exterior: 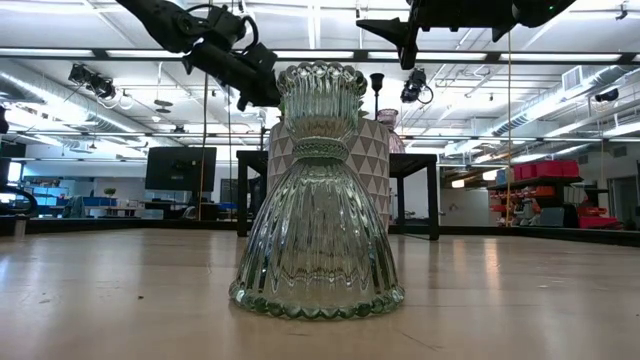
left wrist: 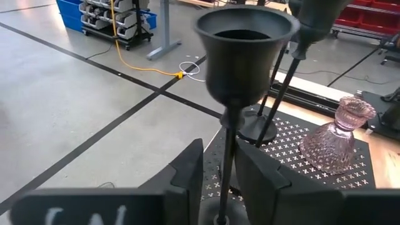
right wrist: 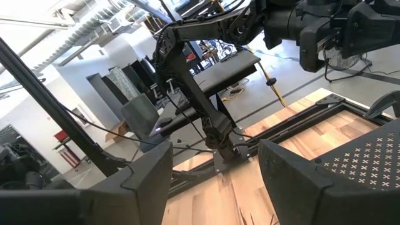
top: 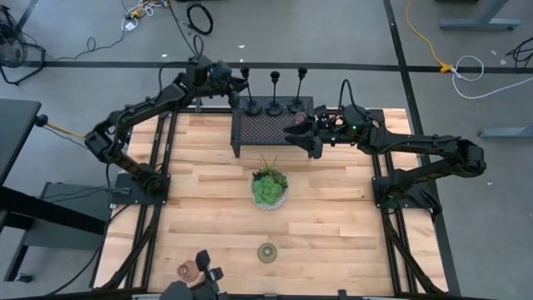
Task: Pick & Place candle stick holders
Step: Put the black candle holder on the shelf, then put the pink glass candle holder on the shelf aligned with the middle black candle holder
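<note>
Where the black mesh rack (top: 274,125) sits at the far edge of the bench (top: 208,217), three slim black candle holders (top: 274,92) stand in a row along its back. The left-hand holder (left wrist: 240,56) rises between the fingers of the left pincer (top: 243,86); in the left wrist view its thin stem runs up through the gap with a little space on each side, so the fingers sit narrowly apart around it rather than pinching it. A pink glass cup (left wrist: 337,137) stands on the rack just beyond, in front of the right-hand black holder (left wrist: 275,94).

Over the right part of the rack hangs the right pincer (top: 301,133), its fingers spread wide and holding nothing.

Nearer the middle of the bench is a green plant in a bowl (top: 270,187). A greenish glass cup (top: 267,252) stands toward the near edge, and a pinkish one (top: 186,269) sits by the near left corner.
</note>
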Controlling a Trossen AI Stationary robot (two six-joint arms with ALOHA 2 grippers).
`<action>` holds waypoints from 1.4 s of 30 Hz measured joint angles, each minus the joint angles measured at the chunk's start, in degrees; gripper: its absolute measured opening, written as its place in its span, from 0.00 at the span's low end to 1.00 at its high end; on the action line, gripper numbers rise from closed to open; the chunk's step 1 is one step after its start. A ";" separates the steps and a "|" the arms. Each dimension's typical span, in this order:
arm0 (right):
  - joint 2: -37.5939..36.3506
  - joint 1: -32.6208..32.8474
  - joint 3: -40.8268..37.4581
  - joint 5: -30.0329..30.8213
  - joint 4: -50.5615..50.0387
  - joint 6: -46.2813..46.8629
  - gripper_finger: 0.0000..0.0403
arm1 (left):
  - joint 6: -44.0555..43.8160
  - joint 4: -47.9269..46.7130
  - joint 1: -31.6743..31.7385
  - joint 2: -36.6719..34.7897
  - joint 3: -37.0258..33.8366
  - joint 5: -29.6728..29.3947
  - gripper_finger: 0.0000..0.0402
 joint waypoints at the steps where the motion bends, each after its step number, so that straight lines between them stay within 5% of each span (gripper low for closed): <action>1: 0.00 0.00 0.00 0.01 0.01 0.02 0.59 | 0.03 0.00 -0.09 0.00 0.00 0.24 0.25; 14: 0.00 -0.01 0.00 -0.01 0.01 0.02 0.59 | 1.52 0.59 -2.25 -0.09 0.00 -0.64 0.44; 32: 0.00 -0.02 0.00 0.01 0.00 0.01 0.59 | 2.95 -1.96 -0.55 -1.17 0.09 -0.87 0.49; 42: 0.00 -0.02 0.00 -0.01 -0.01 0.02 0.59 | 6.92 -21.30 -0.08 -6.13 0.07 -0.48 0.49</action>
